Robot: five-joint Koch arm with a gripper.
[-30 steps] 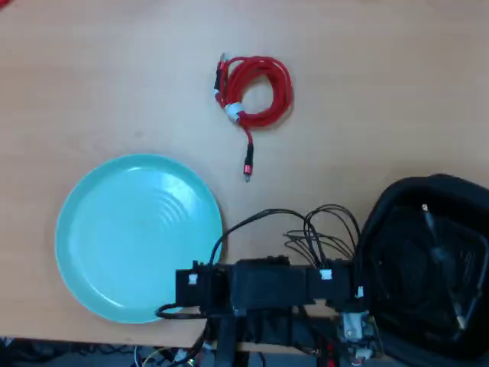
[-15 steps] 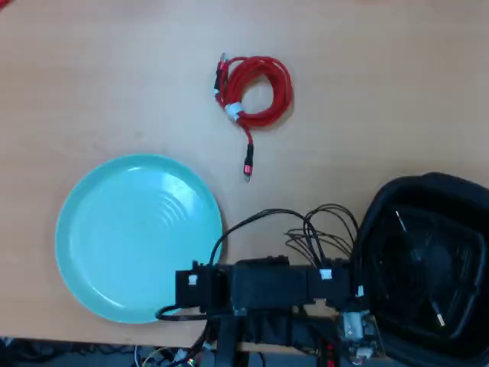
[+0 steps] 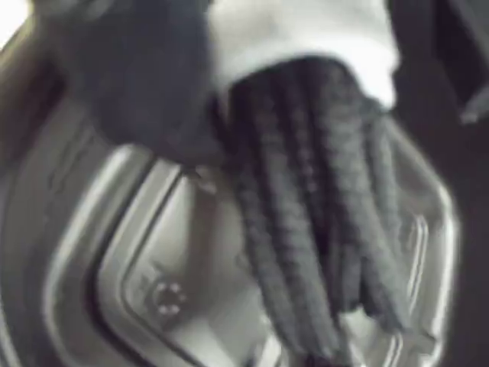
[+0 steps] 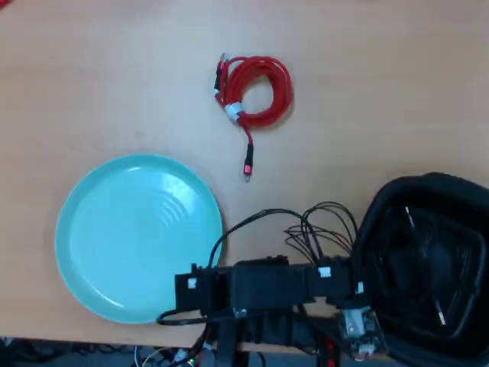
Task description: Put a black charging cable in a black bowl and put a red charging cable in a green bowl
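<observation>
The black charging cable (image 3: pixel 306 199) fills the wrist view as a bundle of strands hanging from its white tie (image 3: pixel 306 30). My gripper (image 3: pixel 221 99) is part open around it near the tie, with one dark jaw at the upper left. Below the strands lie the stepped inner walls of the black bowl (image 3: pixel 114 252). In the overhead view the black bowl (image 4: pixel 374 214) sits at the lower right, and a plug end of the cable (image 4: pixel 442 317) shows inside it. The red charging cable (image 4: pixel 279 88) lies coiled on the table at top centre. The green bowl (image 4: pixel 114 229) rests at the lower left, with nothing in it.
The arm's base and motors (image 4: pixel 267 287) sit at the bottom edge between the two bowls, with looped black wires (image 4: pixel 321 225) above them. The wooden table (image 4: pixel 397 92) stretches around the red cable.
The cable's loose ends have swung to new spots inside the black bowl. The bowl and the arm have barely shifted. The red cable and the green bowl have not moved.
</observation>
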